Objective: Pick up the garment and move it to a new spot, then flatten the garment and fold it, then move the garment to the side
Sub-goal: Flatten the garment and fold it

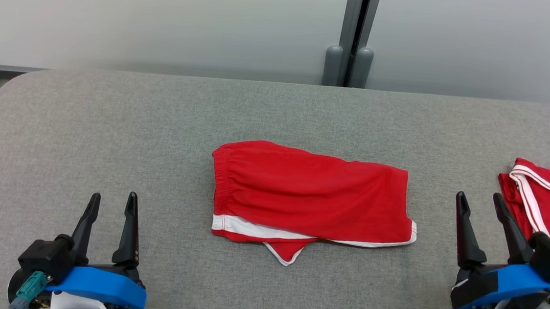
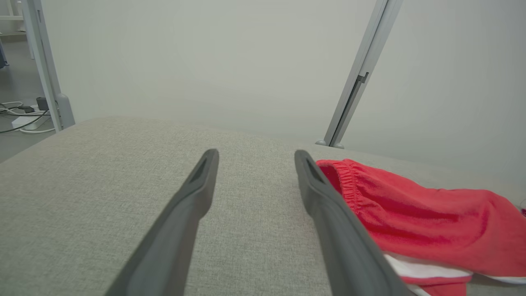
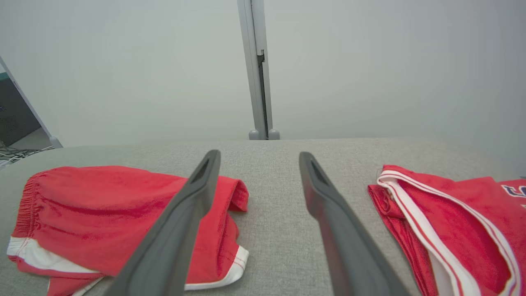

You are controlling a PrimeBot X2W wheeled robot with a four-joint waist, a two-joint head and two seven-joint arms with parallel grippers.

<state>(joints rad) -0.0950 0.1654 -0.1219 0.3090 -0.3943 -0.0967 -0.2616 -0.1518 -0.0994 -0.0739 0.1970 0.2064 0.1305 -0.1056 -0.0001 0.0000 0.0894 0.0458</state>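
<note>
Shorts (image 1: 308,196), red w/ white trim, lie folded flat at middle of table (image 1: 110,122). Elastic waistband faces table's left end, leg hems its right. One white-edged corner pokes out on the near side. Tabletop is grey fabric.

L gripper (image 1: 114,196) over table's near-left part: fingers apart, nothing between them, well clear of shorts.

R gripper (image 1: 479,195) over table's near-right part: fingers likewise spread & empty. It sits between the shorts and a 2nd red garment (image 1: 546,205) w/ white stripes at table's right end, just beside the latter.

Grey post (image 1: 355,33) stands behind table's far edge, approx mid-length. Wrist views: both finger pairs point toward that far edge.
</note>
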